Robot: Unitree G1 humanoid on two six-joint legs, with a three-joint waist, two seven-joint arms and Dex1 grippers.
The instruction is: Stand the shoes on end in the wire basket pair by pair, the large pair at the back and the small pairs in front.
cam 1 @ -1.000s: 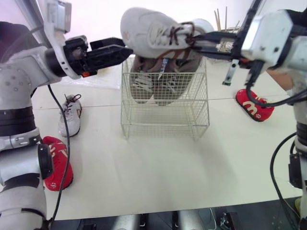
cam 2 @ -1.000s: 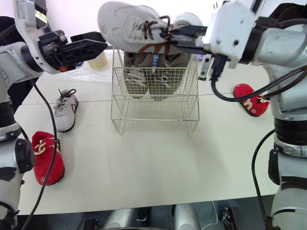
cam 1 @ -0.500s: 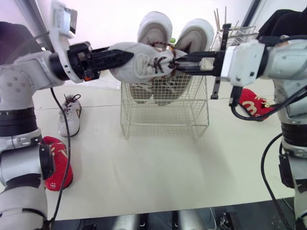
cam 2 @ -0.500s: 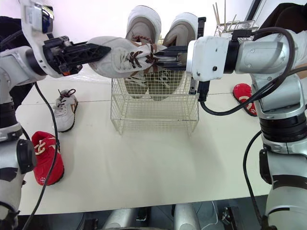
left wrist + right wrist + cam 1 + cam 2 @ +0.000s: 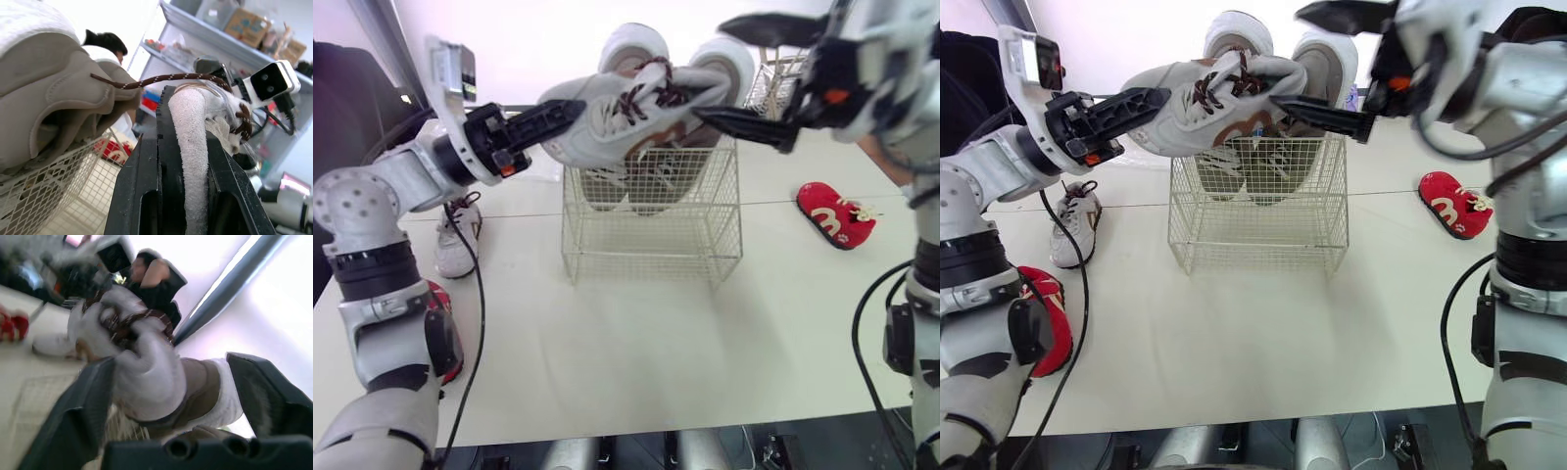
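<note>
my left gripper (image 5: 558, 116) pinches a small white sneaker (image 5: 626, 113), holding it in the air over the wire basket (image 5: 651, 240). my right gripper (image 5: 710, 69) is spread wide around its far end. the large pair (image 5: 628, 44) already stands at the back. the other white sneaker (image 5: 457, 240), the left red shoe (image 5: 1060, 313) and the right red shoe (image 5: 835, 215) wait on the desk (image 5: 636, 343).

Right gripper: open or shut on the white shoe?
Open: the right gripper's fingers stand wide apart either side of the white shoe, which the left gripper clamps.
</note>
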